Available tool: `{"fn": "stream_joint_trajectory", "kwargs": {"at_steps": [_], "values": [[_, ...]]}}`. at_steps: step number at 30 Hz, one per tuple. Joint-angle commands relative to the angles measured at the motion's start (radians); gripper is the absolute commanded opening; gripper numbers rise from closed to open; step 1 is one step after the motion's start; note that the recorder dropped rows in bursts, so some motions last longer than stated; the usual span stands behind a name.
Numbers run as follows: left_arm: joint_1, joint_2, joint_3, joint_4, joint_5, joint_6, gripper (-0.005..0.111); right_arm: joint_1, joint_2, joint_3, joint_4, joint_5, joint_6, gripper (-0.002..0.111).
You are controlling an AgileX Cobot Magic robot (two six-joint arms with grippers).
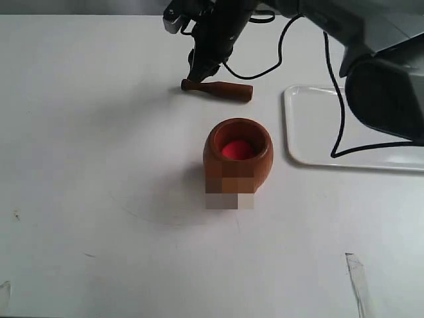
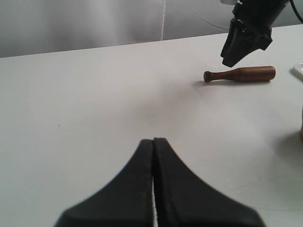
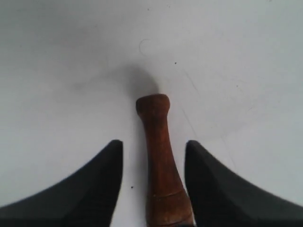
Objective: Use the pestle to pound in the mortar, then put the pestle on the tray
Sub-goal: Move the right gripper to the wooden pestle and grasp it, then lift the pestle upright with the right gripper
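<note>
Exterior view: a white table [image 1: 99, 132] fills the scene, and the dark right arm [image 1: 377, 93] reaches in from the upper right. A black cable [image 1: 334, 99] hangs from it across the white tray [image 1: 308, 126], which lies flat at the right edge with nothing else on it. Left of the tray and apart from it, the brown wooden mortar [image 1: 262, 162] stands upright near the middle of the table, with a red lump [image 1: 236, 150] showing inside. Farther back, the pestle [image 1: 222, 89] lies flat on the table, clear of both mortar and tray, its small knobbed end pointing left and its thick end toward the tray.

The right gripper [image 1: 199, 69] is down over the knobbed end. From the right wrist, the right gripper [image 3: 152, 144] is spread apart with one finger on each side of the pestle [image 3: 161, 165]. Gaps show beside the slim shaft; whether the fingers [image 3: 102, 179] touch the thicker part cannot be told.

From the left wrist, the left gripper [image 2: 154, 140] has its fingers pressed together with nothing between them. It sits above bare table, well away from the pestle [image 2: 241, 74].
</note>
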Motion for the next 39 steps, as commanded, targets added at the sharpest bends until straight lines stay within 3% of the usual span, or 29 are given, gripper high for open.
{"fn": "stream_joint_trajectory", "kwargs": {"at_steps": [1, 20, 22, 25, 28, 39], "values": [[-0.008, -0.001, 0.001, -0.007, -0.003, -0.008, 0.0, 0.0, 0.032, -0.009, 0.007, -0.049, -0.007, 0.06], [-0.008, -0.001, 0.001, -0.007, -0.003, -0.008, 0.0, 0.0, 0.097, -0.009, -0.043, -0.066, -0.022, 0.057], [-0.008, -0.001, 0.001, -0.007, -0.003, -0.008, 0.0, 0.0, 0.1, -0.009, -0.043, -0.066, -0.022, 0.052], [-0.008, -0.001, 0.001, -0.007, -0.003, -0.008, 0.0, 0.0, 0.1, -0.009, -0.043, -0.055, -0.022, 0.035], [-0.008, -0.001, 0.001, -0.007, -0.003, -0.008, 0.0, 0.0, 0.1, -0.009, -0.043, -0.036, -0.022, 0.002], [-0.008, -0.001, 0.001, -0.007, -0.003, -0.008, 0.0, 0.0, -0.021, -0.009, -0.045, -0.04, 0.058, 0.0]]}}
